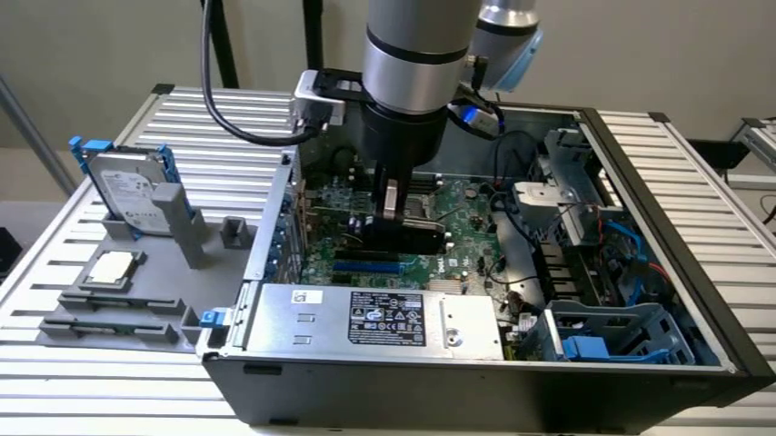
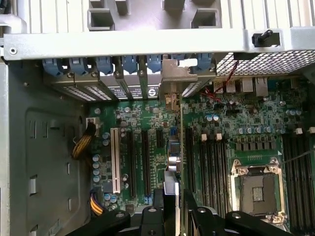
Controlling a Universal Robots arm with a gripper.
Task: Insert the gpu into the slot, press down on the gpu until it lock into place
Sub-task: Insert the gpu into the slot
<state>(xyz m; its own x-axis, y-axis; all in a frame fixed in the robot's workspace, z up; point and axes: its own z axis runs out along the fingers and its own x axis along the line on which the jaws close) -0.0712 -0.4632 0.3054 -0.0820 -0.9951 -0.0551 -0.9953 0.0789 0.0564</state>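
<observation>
Gripper (image 1: 395, 214) clamped on the gpu (image 1: 410, 238), fingers pinching its upper edge. Card stands upright over the motherboard (image 1: 467, 204) inside the open computer case (image 1: 485, 395). Blue slot (image 1: 367, 268) just beside it, toward the silver power supply (image 1: 376, 318); seated or not, cannot tell

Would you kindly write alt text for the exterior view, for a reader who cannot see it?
A robot arm reaches into an open computer case, its end effector gripping the black gpu upright over the motherboard, beside the blue slot. A silver power supply sits nearest the camera.
</observation>
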